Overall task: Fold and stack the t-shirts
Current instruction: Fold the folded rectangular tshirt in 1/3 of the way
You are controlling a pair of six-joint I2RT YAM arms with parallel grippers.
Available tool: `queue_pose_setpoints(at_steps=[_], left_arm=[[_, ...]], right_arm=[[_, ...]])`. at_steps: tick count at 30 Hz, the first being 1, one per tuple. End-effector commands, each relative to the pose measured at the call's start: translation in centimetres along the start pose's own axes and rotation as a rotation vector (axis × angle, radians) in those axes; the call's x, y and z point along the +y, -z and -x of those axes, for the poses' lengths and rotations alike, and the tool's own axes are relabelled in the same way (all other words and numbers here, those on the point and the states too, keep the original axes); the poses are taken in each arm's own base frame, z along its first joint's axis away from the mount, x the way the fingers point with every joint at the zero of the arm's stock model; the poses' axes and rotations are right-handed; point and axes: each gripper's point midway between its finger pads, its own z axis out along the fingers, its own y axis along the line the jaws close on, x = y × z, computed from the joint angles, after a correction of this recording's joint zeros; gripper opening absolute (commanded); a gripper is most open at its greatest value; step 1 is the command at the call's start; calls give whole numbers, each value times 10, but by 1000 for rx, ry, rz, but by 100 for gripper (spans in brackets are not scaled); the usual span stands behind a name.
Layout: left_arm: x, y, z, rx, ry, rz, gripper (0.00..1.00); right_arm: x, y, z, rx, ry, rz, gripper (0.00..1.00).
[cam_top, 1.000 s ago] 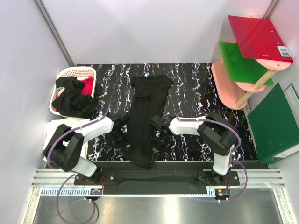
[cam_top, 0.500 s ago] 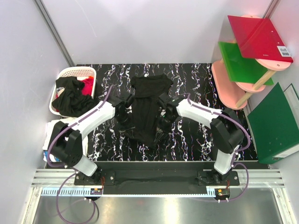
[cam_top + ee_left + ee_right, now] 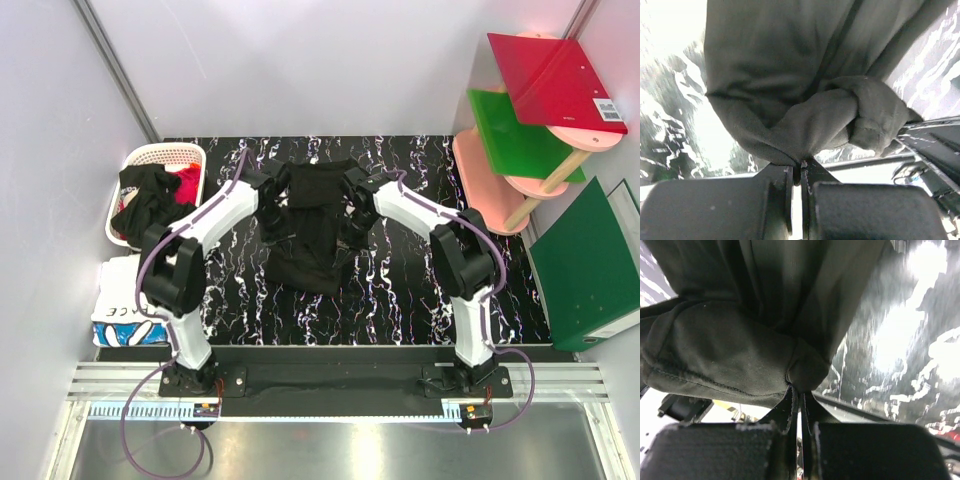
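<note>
**Station stock: black t-shirt pinched by both grippers**

1. Black t-shirt (image 3: 308, 235): lies lengthwise at mid-table on the black marbled table (image 3: 400, 290), bunched and partly doubled over. No print shows from where I sit.
2. Left gripper (image 3: 800, 169): fingers closed to a hairline gap, with a gathered fold of the black cloth nipped between the tips at the shirt's left side.
3. Right gripper (image 3: 799, 394): fingers likewise pressed together on a rolled hem at the shirt's right side.
4. White slatted basket (image 3: 150, 155): far-left corner, well apart from the shirt. A second black shirt (image 3: 148, 205) spills over its near rim and a red shirt (image 3: 188, 182) lies inside. My left arm runs just beside that overhang.
5. White shirt (image 3: 125, 320): folded at the near left by the left arm's base. I can read only "ACE".
6. Pink tiered stand (image 3: 490, 180): far right, carrying a red board (image 3: 550, 75) and a green board (image 3: 515, 135). The red board bears a barcode label (image 3: 608, 110), too small to read.
7. Dark green folder (image 3: 590, 265): leans at the right wall.
</note>
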Motion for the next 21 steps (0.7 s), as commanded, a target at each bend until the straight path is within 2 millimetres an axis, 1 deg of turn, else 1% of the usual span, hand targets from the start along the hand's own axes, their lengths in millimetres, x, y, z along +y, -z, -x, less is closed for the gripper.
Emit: queue_pose_setpoints(at_steps=[1, 6, 7, 8, 9, 10, 11, 12, 13, 14, 15, 17, 18, 19, 20, 21], left_arm=[[1, -6, 25, -5, -17, 17, 0], [-4, -22, 39, 34, -27, 6, 1], [-4, -27, 42, 41, -25, 9, 4], [-4, -29, 44, 42, -20, 11, 6], [-4, -30, 47, 40, -18, 8, 11], [-7, -31, 52, 35, -19, 3, 23], [-7, -32, 55, 32, -20, 4, 49], [-6, -31, 57, 30, -22, 4, 67], [-9, -28, 62, 16, -26, -6, 89], [-10, -26, 66, 8, -25, -13, 99], [-10, -24, 67, 5, -30, -17, 99], [-12, -13, 74, -23, -32, -38, 99], [-13, -8, 76, -36, -37, -45, 99], [-15, 1, 79, -59, -42, -57, 99], [-13, 6, 82, -75, -41, -61, 99], [-13, 10, 83, -80, -47, -66, 99]], right_arm=[[-2, -4, 26, -24, 36, -31, 0], [-12, -9, 47, -41, 12, -86, 0], [-11, -10, 53, -49, 10, -84, 0], [-12, -9, 57, -54, 8, -86, 0], [-12, -10, 58, -52, 10, -86, 0], [-13, -10, 65, -54, 3, -84, 0], [-13, -11, 67, -52, 2, -84, 0], [-13, -11, 69, -49, -1, -79, 0], [-13, -12, 74, -52, -4, -74, 0], [-15, -10, 78, -57, -15, -72, 0], [-15, -10, 81, -61, -19, -68, 0], [-14, -5, 88, -82, -23, -61, 0], [-14, -2, 94, -97, -26, -53, 2], [-9, 4, 101, -118, -14, -34, 4], [-7, 8, 104, -131, 3, -28, 6], [-6, 13, 110, -158, 11, -26, 11]])
